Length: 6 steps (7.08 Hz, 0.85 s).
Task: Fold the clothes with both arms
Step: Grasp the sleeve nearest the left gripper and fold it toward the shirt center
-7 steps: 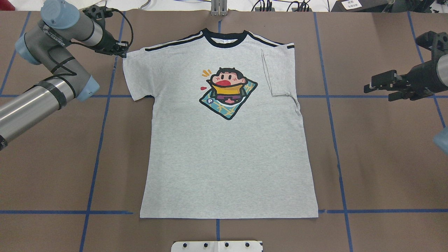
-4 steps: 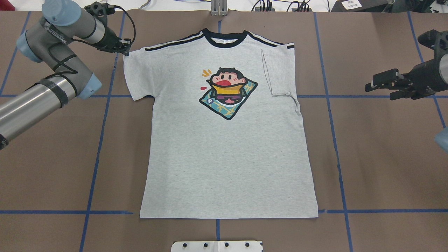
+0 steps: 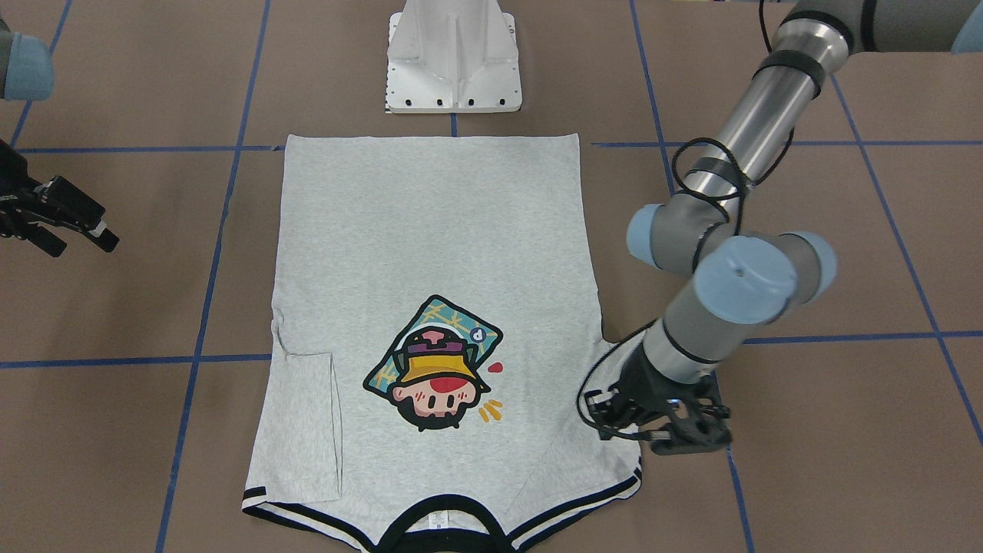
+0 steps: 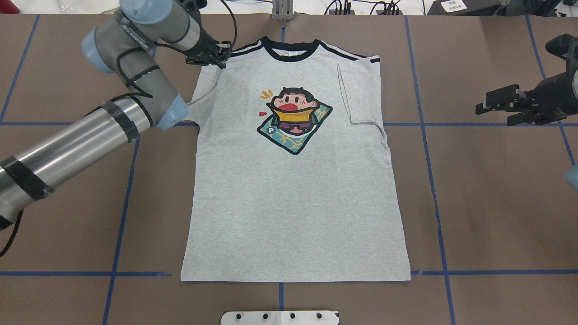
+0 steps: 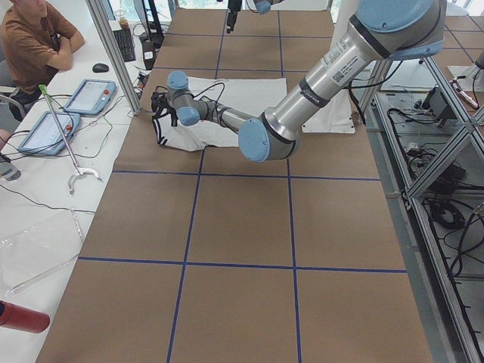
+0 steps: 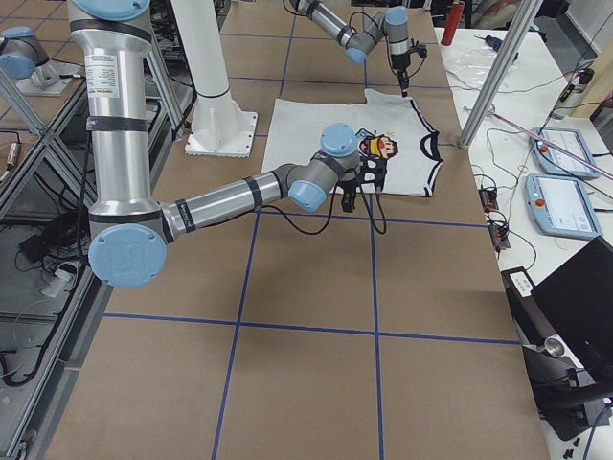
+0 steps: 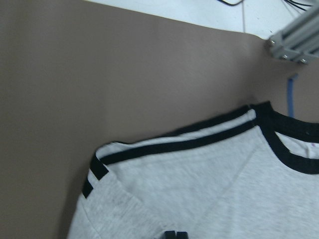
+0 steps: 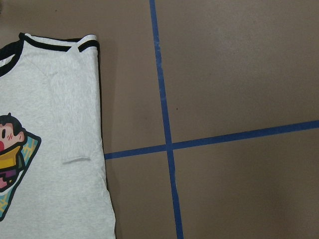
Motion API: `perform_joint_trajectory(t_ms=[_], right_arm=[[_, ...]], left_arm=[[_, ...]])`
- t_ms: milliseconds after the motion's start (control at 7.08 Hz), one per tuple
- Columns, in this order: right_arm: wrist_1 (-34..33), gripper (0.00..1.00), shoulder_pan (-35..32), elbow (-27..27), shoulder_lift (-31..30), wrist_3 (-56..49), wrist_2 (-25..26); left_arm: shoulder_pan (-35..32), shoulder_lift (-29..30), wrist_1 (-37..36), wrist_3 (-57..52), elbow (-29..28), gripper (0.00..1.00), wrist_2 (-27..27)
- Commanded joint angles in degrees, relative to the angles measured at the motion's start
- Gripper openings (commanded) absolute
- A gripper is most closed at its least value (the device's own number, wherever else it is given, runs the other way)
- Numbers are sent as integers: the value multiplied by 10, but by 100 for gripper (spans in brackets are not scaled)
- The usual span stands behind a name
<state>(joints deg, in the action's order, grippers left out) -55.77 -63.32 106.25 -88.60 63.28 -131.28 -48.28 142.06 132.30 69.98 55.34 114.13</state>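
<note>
Now the T-shirt (image 4: 293, 203) lies flat, print up, on the tabletop (image 4: 487, 203), with its collar (image 4: 291, 47) on the side far from the robot. The right sleeve (image 4: 359, 95) is folded in over the chest. The left gripper (image 4: 216, 58) is clamped on the left sleeve (image 4: 203, 90) near the shoulder, lifting it inward. The right gripper (image 4: 493, 113) hovers with jaws apart, well clear of the shirt.

On the left gripper (image 4: 216, 56) I can't see the jaws, they're buried under it from overhead, maybe pinching the sleeve (image 4: 203, 90). Front camera's bottom edge clips the collar (image 3: 441, 530).
</note>
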Motion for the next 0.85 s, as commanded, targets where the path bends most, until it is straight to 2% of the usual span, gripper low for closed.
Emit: perform_joint_trajectory(t_ms=[0, 141, 565, 706], right_arm=[[-1, 100, -2, -3, 2, 0, 1], [-1, 100, -1, -3, 4, 0, 2], [-1, 100, -1, -3, 6, 1, 5], [-1, 100, -1, -3, 7, 1, 5]], left_arm=[[34, 47, 2, 20, -60, 0, -66], [37, 64, 25, 21, -100, 0, -113], [36, 69, 72, 23, -127, 0, -132], [37, 69, 74, 23, -127, 4, -132]])
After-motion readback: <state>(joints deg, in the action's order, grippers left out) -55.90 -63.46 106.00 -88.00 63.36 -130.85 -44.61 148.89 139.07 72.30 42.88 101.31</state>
